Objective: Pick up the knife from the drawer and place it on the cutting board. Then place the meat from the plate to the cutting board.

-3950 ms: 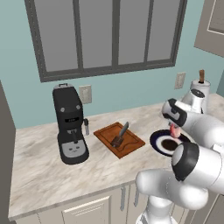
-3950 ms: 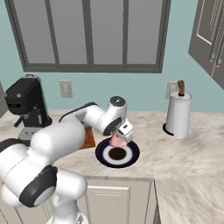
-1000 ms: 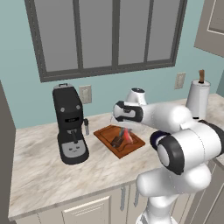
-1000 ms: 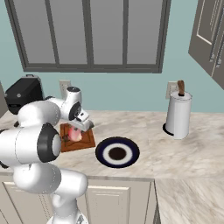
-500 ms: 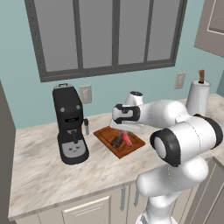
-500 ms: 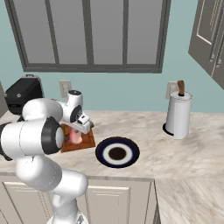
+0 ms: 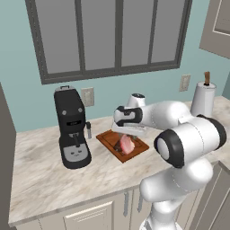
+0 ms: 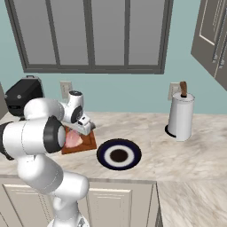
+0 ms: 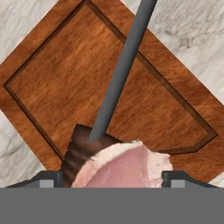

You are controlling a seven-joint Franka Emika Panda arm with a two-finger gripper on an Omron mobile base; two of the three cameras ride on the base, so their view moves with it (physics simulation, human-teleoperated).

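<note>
Just opened: gripper [image 9: 111,180] jaws spread wide either side of the meat [image 9: 127,168], tips clear of its flanks, versus clamped shut on it half a second back; grip released, nothing held now.

Meat sitting between the tips, on the board [image 9: 52,83], overlapping the knife [image 9: 117,78] handle end; in left base view a pink slab on the board's near half [image 7: 127,144], tucked right under the hand [image 7: 131,133].

Knife lying on the board, blade running diagonally away from the meat, dark handle partly under it; can't tell if the meat rests flat or leans on the handle.

Board on the counter [image 7: 40,179] just right of the coffee machine [image 7: 71,128]; plate [image 8: 119,155] bare, beside the board, well apart from the paper towel roll [image 8: 181,116].

Arm barely moved over the last second; only the jaws changed.

Meaning: both items on the board, plate empty, so task looks essentially complete; remaining move likely a straight lift clear.

Risk: dragging the meat on retreat if a tip catches its edge.
</note>
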